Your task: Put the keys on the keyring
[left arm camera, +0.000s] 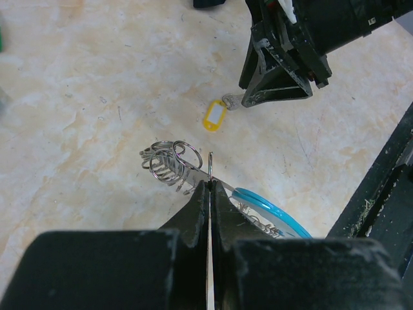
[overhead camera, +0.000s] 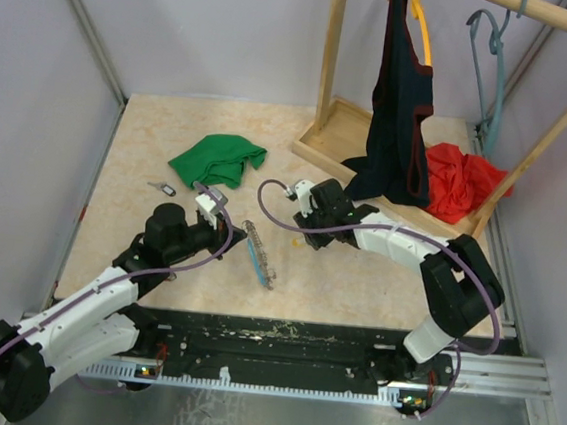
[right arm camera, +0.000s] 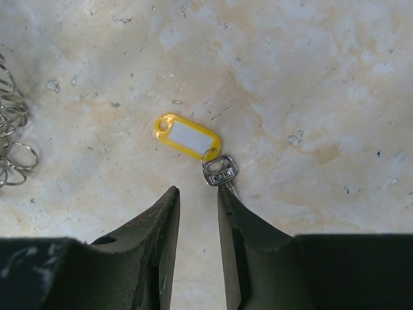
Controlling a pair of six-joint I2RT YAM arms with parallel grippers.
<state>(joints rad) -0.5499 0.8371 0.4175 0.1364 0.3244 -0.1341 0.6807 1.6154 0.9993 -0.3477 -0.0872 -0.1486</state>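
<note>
**Keyring pinched by one hand, yellow key loose at the other**

The keyring (left arm camera: 169, 163) is shown held above the tabletop (left arm camera: 77, 97) between the two arms; it is pinched by the left hand (left arm camera: 210, 187), whose fingers are pressed together on a thin wire loop standing upright at their tips. The right hand (right arm camera: 197, 194) is seen slightly spread, with nothing between its fingers; the yellow key (right arm camera: 219, 171) lies flat just ahead of it, its blade running under or beside one fingertip, and which of the two cannot be told. A second key (overhead camera: 162, 188) is seen well apart, near a green cloth (overhead camera: 218, 158).

Several risks can be judged from here. The key is thin and flat on a hard surface, so it could be pushed along rather than lifted if the fingers are closed off-centre. Its tag (right arm camera: 187, 137) hangs on a small link and could be caught instead of the key. The wire could twist out of the left pinch if it is nudged.

The keyring is made of glossy, silvery wire rings, overlapping in a cluster and joined to a smooth light blue band (left arm camera: 271, 206); the tag is oval, shiny yellow plastic with a white window; the key head is small, squarish stamped metal; the tabletop is cream, marbled, matt and faintly speckled.
</note>
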